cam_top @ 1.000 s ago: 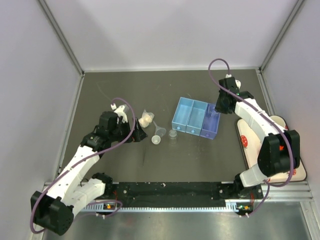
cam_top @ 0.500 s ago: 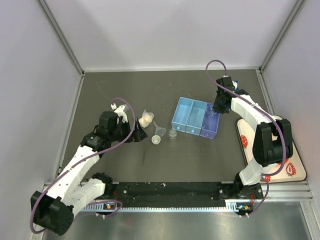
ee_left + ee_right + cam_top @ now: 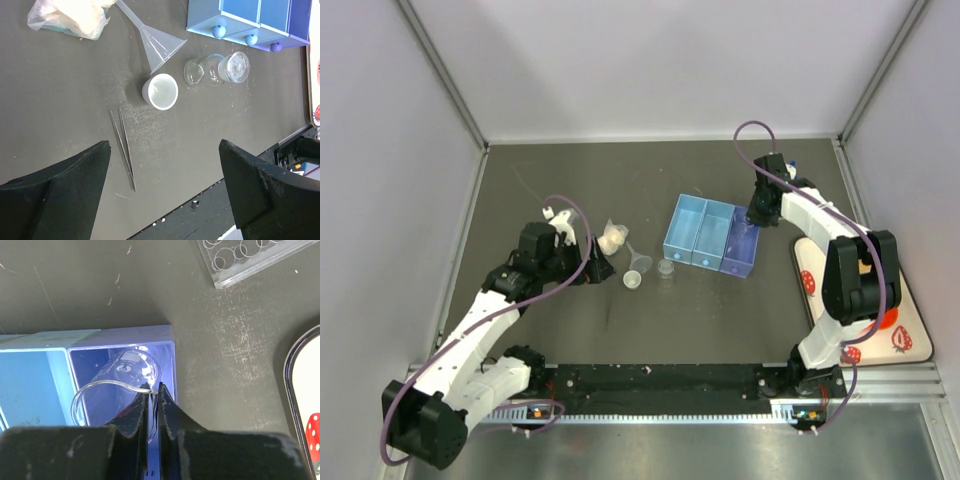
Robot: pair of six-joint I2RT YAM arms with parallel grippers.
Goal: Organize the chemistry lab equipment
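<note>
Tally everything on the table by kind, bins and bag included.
Funnel: 1
White cup: 1
Flask: 1
Tweezers: 1
Beaker: 1
Tube rack: 1
Bag: 1
Bins: 3
Total: 10

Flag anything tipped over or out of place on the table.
The clear plastic funnel lies tipped on its side beside the upright white cup; the small clear glass vessel next to it stands upright.
</note>
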